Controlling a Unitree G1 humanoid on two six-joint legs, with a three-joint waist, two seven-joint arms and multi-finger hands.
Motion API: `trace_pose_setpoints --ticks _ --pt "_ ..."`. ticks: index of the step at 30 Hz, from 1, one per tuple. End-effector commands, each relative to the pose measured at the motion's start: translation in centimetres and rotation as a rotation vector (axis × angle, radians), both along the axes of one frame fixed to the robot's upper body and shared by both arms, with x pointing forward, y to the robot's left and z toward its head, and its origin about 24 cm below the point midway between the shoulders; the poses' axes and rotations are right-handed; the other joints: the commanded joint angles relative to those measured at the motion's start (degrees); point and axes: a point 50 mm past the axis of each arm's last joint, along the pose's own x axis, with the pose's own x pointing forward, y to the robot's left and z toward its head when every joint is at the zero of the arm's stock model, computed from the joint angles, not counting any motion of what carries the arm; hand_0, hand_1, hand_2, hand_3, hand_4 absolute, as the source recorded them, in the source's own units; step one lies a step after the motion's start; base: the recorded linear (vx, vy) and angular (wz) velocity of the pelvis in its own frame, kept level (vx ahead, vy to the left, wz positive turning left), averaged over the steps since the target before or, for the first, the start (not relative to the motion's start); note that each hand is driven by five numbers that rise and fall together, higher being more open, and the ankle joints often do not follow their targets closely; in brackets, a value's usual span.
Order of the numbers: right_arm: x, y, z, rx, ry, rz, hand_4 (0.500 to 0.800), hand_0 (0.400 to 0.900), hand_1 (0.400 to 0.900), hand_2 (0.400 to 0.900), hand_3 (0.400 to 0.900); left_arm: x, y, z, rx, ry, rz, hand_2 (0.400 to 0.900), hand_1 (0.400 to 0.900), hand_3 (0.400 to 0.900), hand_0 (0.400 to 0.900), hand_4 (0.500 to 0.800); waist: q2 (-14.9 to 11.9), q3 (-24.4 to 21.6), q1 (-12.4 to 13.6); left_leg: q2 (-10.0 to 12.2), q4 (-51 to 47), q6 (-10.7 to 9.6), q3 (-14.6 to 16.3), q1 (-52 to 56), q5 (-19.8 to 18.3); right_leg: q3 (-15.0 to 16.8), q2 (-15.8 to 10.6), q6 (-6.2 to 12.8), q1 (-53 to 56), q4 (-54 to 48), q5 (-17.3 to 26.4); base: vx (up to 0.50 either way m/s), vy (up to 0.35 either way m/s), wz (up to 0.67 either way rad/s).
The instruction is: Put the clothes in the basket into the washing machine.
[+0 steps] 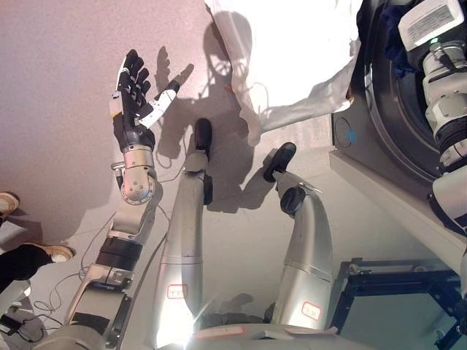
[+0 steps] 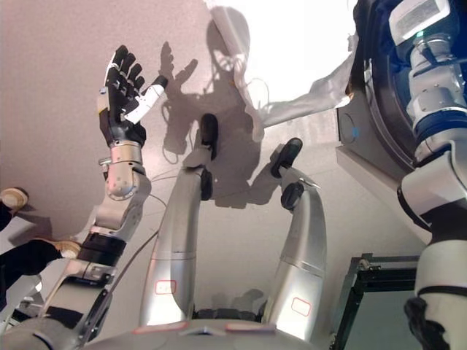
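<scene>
White garment (image 1: 292, 51): one item, pale cloth, hanging loose at the top of both views, its upper end running out of view at the top, beside the washing machine (image 1: 387, 109) on the right. Lower edge droops in folds over the pale floor (image 1: 58, 87) and throws a shadow there. Whether the top end is held or caught inside the drum cannot be told.

Right arm: raised along the right edge, reaching up into the door opening. Its hand is in view at the top right, its fingers closed; whether they touch the garment cannot be told.

Left hand (image 1: 135, 98): held up on the left side, well apart from the garment, palm showing, fingers straight and spread, thumb out to the side. It holds nothing and touches nothing.

Washing machine: dark round rim, pale front panel below it, standing at the right.

Dark metal frame (image 1: 394, 281): lower right corner, near the machine's foot.

Person: shoes (image 1: 7, 203) and a dark trouser leg at the left edge.
</scene>
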Motion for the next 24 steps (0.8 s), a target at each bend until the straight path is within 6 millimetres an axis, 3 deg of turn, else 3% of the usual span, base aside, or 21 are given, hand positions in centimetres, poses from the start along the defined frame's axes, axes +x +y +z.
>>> trace_pose_setpoints --ticks 1,3,4,6,11,19,20,21,24 --pt "-1.6 -3.3 -1.8 -0.014 -0.011 -0.174 0.5 0.4 0.4 0.4 0.4 -1.3 0.5 -0.9 -0.033 -0.023 0.032 0.9 0.9 0.9 0.9 0.8 2.06 -8.51 -1.43 0.79 2.76 -2.69 -3.7 0.86 -7.08 -0.55 1.87 4.27 -2.42 3.2 -2.16 -0.01 -0.005 -0.05" --pt "-1.8 -3.5 -1.6 -0.02 -0.014 -0.178 0.5 0.4 0.4 0.4 0.4 -1.4 0.6 -1.1 -0.031 -0.02 0.031 0.9 0.9 0.9 0.9 0.8 2.17 -8.71 -1.55 0.85 2.73 -2.73 -3.7 0.91 -7.11 -0.45 2.07 4.21 -2.41 3.17 -2.16 -0.01 -0.002 -0.02" --pt "-2.0 -3.4 0.7 -0.027 -0.065 -0.175 0.5 0.4 0.4 0.4 0.4 -1.4 0.6 -1.1 -0.034 -0.018 0.03 0.9 0.9 0.9 0.9 0.8 1.93 -8.99 -1.75 0.9 2.79 -2.82 -3.65 0.85 -7.12 -0.5 2.14 4.21 -2.48 3.2 -2.16 0.0 0.0 0.0" --pt "-3.5 -5.1 2.9 -0.058 -0.089 -0.244 0.5 0.4 0.4 0.4 0.4 -1.5 0.5 -1.3 -0.04 -0.014 0.011 0.9 0.9 0.9 0.9 0.8 2.2 -9.55 -1.51 0.92 2.51 -2.84 -3.65 0.89 -7.1 -0.56 1.96 4.33 -2.51 3.2 -2.24 0.0 -0.004 0.02" --pt "-5.2 -7.9 0.9 -0.101 -0.002 -0.364 0.5 0.4 0.4 0.4 0.4 -1.9 0.4 -1.5 -0.04 -0.018 -0.021 0.9 0.9 0.9 0.9 0.8 2.85 -10.15 -1.28 1.22 2.42 -2.93 -3.52 1.52 -7.19 -0.45 1.95 4.43 -2.02 3.12 -2.15 0.0 -0.004 0.0" --pt "-6.9 -10.0 0.2 -0.133 0.038 -0.431 0.5 0.4 0.4 0.4 0.4 -1.9 0.4 -1.8 -0.037 -0.006 -0.031 0.9 0.9 0.9 0.9 0.8 2.96 -10.41 -1.59 1.43 1.67 -3.0 -3.33 2.61 -7.04 -0.35 2.26 4.58 -1.02 2.68 -2.01 0.0 0.0 0.0" --pt "-7.2 -10.4 -0.4 -0.117 0.051 -0.445 0.621 0.602 0.602 0.602 0.602 -1.9 0.5 -1.9 -0.038 -0.002 -0.026 0.9 0.9 0.9 0.9 0.8 2.91 -10.42 -1.82 1.49 1.59 -3.0 -3.33 2.69 -7.06 -0.4 2.25 4.58 -0.89 2.55 -2.0 0.0 0.0 0.0" --pt "-7.6 -10.9 -0.8 -0.11 0.054 -0.46 0.8 0.9 0.9 0.9 0.9 -1.9 0.6 -1.8 -0.039 -0.004 -0.022 0.9 0.9 0.9 0.9 0.8 2.87 -10.47 -1.93 1.5 1.53 -2.99 -3.35 2.68 -7.04 -0.41 2.28 4.59 -0.75 2.33 -1.97 0.0 0.0 0.0" --pt "-8.7 -12.1 -2.0 -0.089 0.076 -0.5 0.8 0.9 0.9 0.9 0.9 -2.0 0.7 -2.1 -0.052 0.005 -0.011 0.9 0.9 0.9 0.9 0.8 2.79 -10.63 -2.32 1.51 1.52 -3.04 -3.43 2.61 -7.03 -0.41 2.42 4.59 -0.69 2.2 -1.93 0.0 0.0 0.0"
